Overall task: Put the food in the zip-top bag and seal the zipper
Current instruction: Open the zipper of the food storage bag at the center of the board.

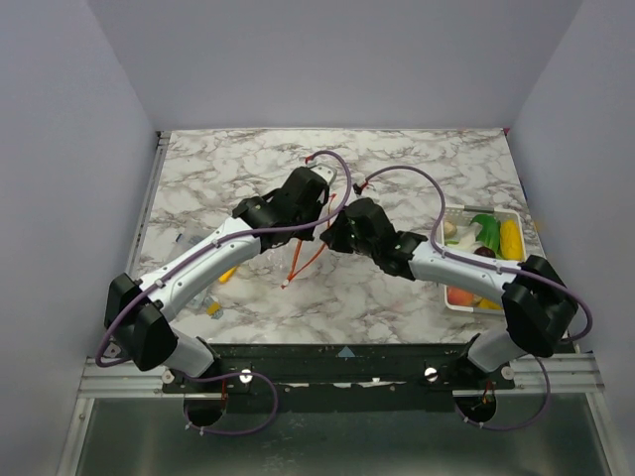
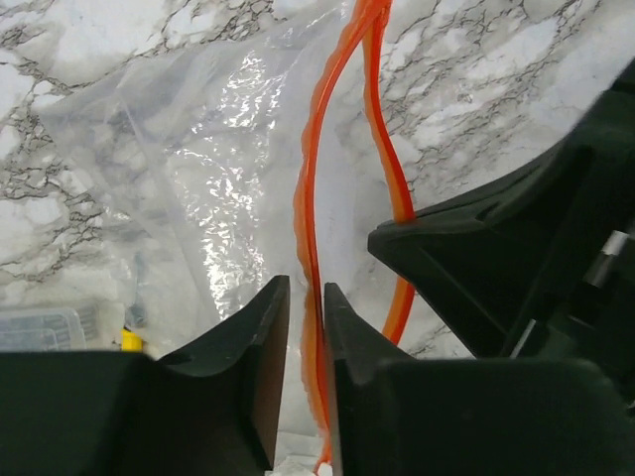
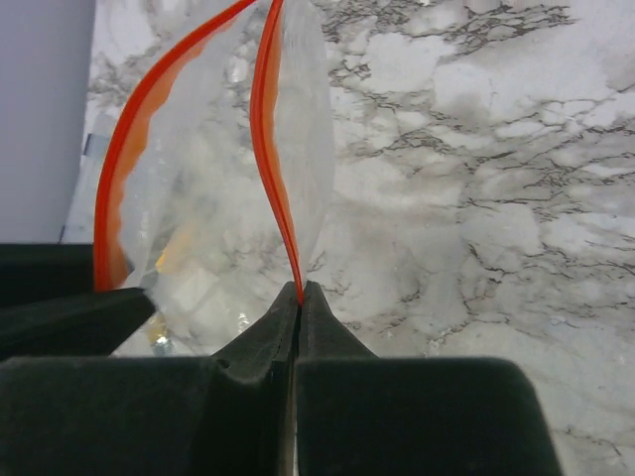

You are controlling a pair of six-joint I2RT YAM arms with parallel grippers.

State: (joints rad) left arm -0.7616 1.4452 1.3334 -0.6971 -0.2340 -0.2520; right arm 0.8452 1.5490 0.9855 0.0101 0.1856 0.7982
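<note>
With your right tool [image 3: 298, 294] pinching one zipper [image 3: 268, 149] lip and left tool [image 2: 306, 302] barely spread round the other, part them gently.

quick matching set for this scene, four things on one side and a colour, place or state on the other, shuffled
Things: 1 zipper; 2 food; 3 right claw; 4 table
Matches: a marbled; b in the white tray; c red-orange; d shut on the zipper
Pairs: 1-c; 2-b; 3-d; 4-a
</note>
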